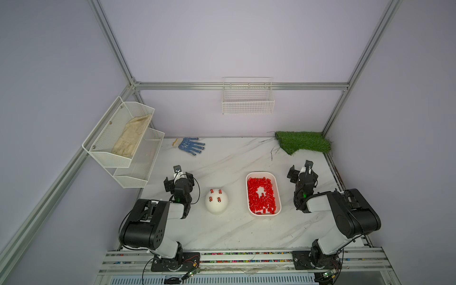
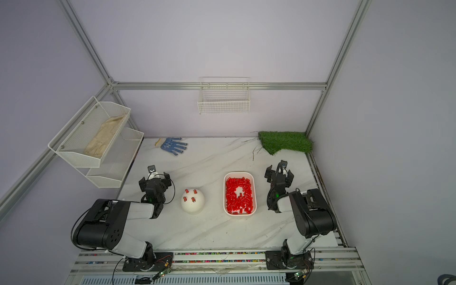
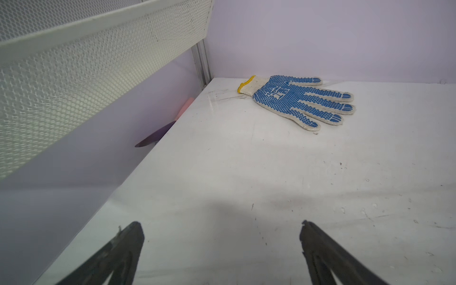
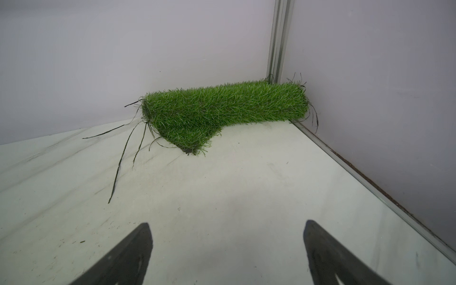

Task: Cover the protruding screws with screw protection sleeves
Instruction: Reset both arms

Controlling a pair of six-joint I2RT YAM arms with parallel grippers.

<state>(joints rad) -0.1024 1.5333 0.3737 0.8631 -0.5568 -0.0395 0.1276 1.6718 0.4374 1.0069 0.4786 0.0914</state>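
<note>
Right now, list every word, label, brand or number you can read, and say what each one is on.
No text can be read.
The glove has a blue printed emblem on its palm, too blurred to make out.
No marking shows on the tray or the dome.

I'm looking into a robot lab's test booth, not anyone's home. Metal rails [image 1: 241, 85] are boxing in plain lilac walls [image 1: 234, 37] around a marble-look table [image 1: 234, 229]. A left robot arm [image 1: 148, 222] and a right robot arm [image 1: 350, 214] are sitting bolted to a track [image 1: 246, 257] at the front edge, with a bare circuit board [image 1: 191, 272] hanging off its wires. Odd props are lying about like test pieces: a work glove [image 1: 191, 145], a scrap of fake grass [image 1: 303, 142], a wire basket [image 1: 248, 103], mesh shelves [image 1: 118, 138], and a tray [image 1: 263, 173] of red caps [image 1: 261, 195].
</note>
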